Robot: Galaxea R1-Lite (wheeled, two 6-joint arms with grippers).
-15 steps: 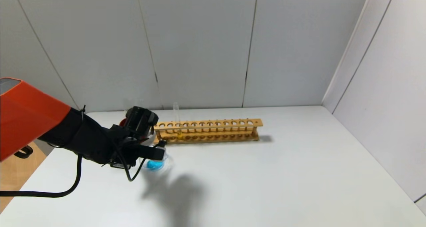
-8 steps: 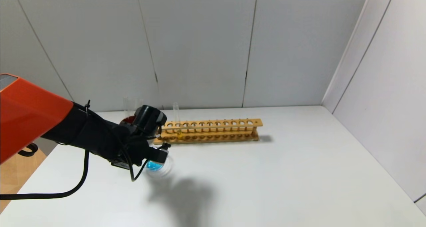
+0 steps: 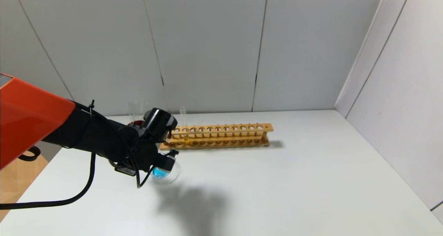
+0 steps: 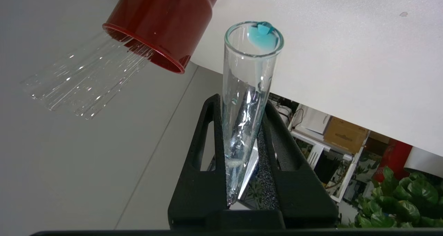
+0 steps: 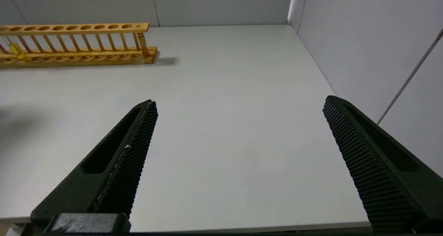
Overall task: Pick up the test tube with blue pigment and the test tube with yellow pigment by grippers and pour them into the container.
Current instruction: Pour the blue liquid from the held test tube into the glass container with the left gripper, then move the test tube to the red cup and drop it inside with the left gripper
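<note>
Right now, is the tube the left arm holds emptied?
Nearly: the test tube with blue pigment looks clear, blue only at its mouth; the container holds blue.

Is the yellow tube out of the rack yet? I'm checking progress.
No: the test tube with yellow pigment stands upright in the wooden rack.

White table enclosed by grey panels
Seamed wall panels (image 3: 207, 49) are seen behind the table (image 3: 294, 180); wooden floor (image 3: 14, 180) lower left
</note>
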